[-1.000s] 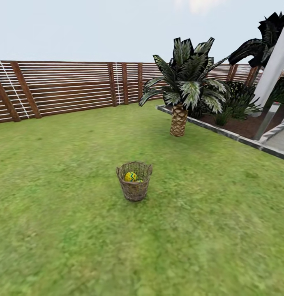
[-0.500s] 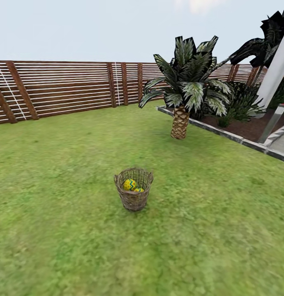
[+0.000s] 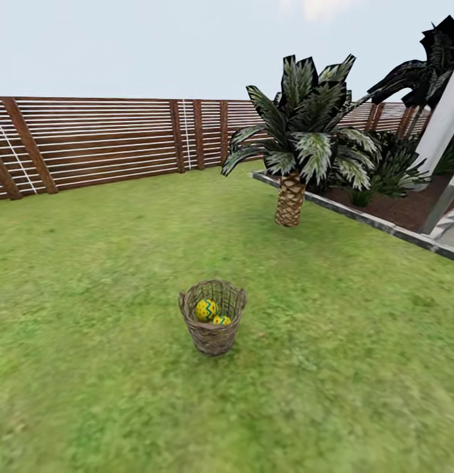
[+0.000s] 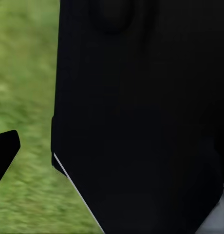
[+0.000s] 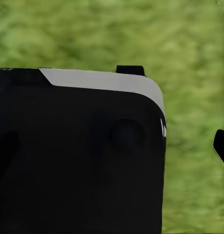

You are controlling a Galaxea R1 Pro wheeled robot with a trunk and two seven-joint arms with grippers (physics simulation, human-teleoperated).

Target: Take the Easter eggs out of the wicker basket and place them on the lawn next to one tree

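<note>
A brown wicker basket (image 3: 212, 317) is standing upright on the lawn (image 3: 108, 276) of a fenced garden, out in front of the robot in the head view. Two yellow eggs (image 3: 206, 309) with blue zigzag bands are showing inside it, lying against each other; whether a third is sitting beneath them cannot be told. Beyond the basket, well apart from it, a short scaly-trunked palm (image 3: 290, 200) is growing at the edge of a stone-bordered planting bed (image 3: 391, 210), with a slatted wooden fence (image 3: 102, 141) running behind. In both wrist views, dark robot bodywork is blocking much of the frame, with blurred grass around it. Whether either hand is released or clenched cannot be told.
</note>
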